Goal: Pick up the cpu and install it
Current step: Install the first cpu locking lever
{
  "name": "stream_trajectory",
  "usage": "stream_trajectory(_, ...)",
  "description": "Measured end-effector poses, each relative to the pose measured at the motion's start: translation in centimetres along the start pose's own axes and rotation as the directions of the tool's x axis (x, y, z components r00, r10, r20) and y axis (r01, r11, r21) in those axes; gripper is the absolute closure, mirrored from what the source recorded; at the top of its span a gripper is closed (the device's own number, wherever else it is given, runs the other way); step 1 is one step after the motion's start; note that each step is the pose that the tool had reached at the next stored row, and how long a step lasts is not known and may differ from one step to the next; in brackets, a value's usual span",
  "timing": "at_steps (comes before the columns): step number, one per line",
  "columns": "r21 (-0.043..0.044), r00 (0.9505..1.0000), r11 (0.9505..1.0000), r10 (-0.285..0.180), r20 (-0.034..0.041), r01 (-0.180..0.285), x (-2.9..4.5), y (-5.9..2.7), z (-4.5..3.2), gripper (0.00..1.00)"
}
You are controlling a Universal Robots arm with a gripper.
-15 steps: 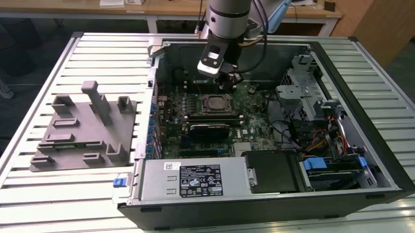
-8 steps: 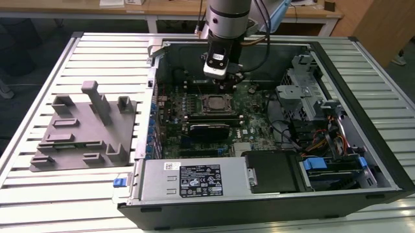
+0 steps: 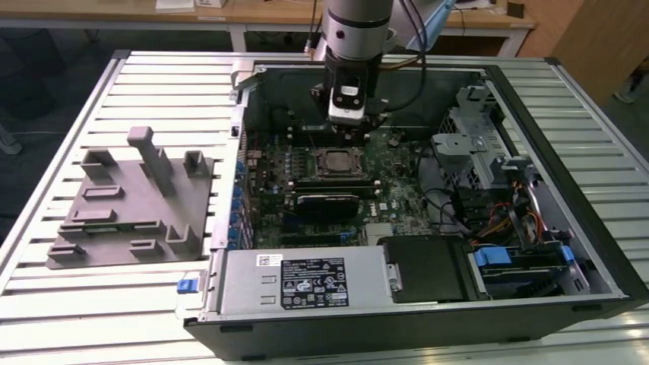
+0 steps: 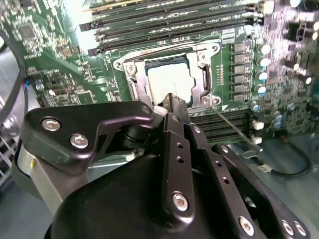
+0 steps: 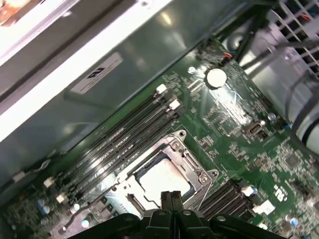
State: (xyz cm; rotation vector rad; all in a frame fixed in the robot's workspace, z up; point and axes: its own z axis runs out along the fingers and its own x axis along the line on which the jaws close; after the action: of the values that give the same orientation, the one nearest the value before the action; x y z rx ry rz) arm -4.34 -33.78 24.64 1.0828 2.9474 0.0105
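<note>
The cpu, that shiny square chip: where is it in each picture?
Exterior view: the cpu sits in its socket mid-motherboard, just below the gripper.
Second wrist view: the cpu lies just beyond the gripper.
First wrist view: the cpu lies beside the gripper.
Shared landmark: the metal socket frame around it.

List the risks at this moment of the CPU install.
1. The gripper, fingers together, hangs just above the cpu lying in the socket; a small descent could press it askew onto the contacts.
2. The socket's thin lever juts beside the fingers and might snag.
</note>
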Motion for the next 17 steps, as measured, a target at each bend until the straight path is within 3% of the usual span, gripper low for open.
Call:
stream_trajectory(4, 0.0001, 0.9973, 0.9973, -0.073, -0.0005, 0.073, 0.00, 0.00, 0.00, 0.89)
stream_trajectory(9, 0.0000, 0.9877, 0.9877, -0.156, -0.0011, 0.156, 0.00, 0.00, 0.01, 0.89)
stream_trajectory(14, 0.0000, 0.9721, 0.9721, -0.235, -0.0016, 0.235, 0.01, -0.01, 0.01, 0.89)
stream_trajectory(17, 0.0000, 0.9598, 0.9598, -0.281, -0.0019, 0.281, 0.01, -0.01, 0.01, 0.89)
